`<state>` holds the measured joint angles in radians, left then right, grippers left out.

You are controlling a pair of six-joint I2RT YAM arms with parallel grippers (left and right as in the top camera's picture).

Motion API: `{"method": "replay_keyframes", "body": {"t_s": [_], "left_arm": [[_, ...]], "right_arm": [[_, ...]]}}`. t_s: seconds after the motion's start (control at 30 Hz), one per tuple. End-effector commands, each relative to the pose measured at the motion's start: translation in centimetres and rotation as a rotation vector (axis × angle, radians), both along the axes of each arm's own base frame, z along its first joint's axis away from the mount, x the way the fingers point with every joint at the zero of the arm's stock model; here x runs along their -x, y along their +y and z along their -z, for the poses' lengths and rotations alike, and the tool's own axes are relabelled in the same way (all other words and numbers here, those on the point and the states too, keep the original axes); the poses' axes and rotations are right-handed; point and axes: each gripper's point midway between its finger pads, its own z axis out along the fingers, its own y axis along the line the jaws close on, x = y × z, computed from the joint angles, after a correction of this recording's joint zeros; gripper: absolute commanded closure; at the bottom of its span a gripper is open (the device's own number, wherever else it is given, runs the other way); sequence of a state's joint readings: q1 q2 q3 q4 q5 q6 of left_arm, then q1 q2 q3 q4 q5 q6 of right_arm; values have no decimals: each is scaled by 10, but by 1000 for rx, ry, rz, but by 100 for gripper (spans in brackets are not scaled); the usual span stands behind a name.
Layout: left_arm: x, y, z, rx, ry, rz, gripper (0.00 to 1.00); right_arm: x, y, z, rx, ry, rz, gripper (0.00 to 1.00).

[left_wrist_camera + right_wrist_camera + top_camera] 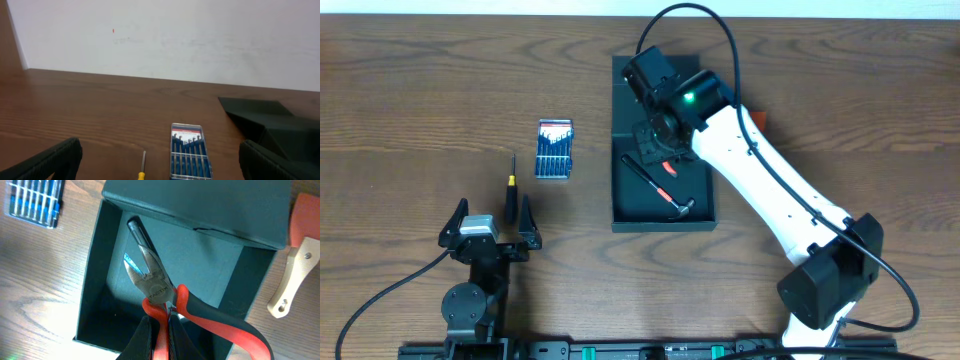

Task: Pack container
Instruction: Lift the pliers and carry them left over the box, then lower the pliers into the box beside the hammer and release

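My left gripper (490,218) sits at the near edge of the wood-grain table (410,90), its two black fingers spread wide with nothing in them. Just ahead of it lies a thin screwdriver (513,190) with a yellow-and-black handle, shaft pointing away from me. Further out is the small blue screwdriver case (555,150), flat and clear-fronted, with a row of drivers inside.

The container (632,205) stands right of centre. It is a dark, matte cardboard rectangle with its long axis running from the near side to the far side of the table. Its flap lid is open at the far end and its mouth faces up. On the floor lies a slim black-handled tool (665,195) with a metal head, perhaps a small hammer; the overhead view is too coarse to say.

My right gripper (161,330) hangs over the box's interior, pinched tight on one red-and-black handle of the pliers (155,287), whose steel nose points down into the box. Right of the box rests a pale wooden handle (292,275) beside something orange.
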<state>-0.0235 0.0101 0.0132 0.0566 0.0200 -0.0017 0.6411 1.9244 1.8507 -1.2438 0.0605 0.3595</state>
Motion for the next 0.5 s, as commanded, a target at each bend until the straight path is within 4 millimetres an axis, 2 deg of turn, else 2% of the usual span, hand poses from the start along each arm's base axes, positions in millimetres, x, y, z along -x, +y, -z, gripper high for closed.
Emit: {"method": "replay_keyframes", "body": {"t_s": [0.0, 0.27, 0.47], "left_arm": [[0, -2, 2, -9, -1, 7, 1], [0, -1, 2, -9, -1, 7, 1], [0, -2, 2, -9, -1, 7, 1]], "right_arm": [[4, 1, 25, 53, 48, 10, 99], [15, -4, 81, 146, 168, 3, 99], [20, -8, 108, 184, 216, 2, 99]]}}
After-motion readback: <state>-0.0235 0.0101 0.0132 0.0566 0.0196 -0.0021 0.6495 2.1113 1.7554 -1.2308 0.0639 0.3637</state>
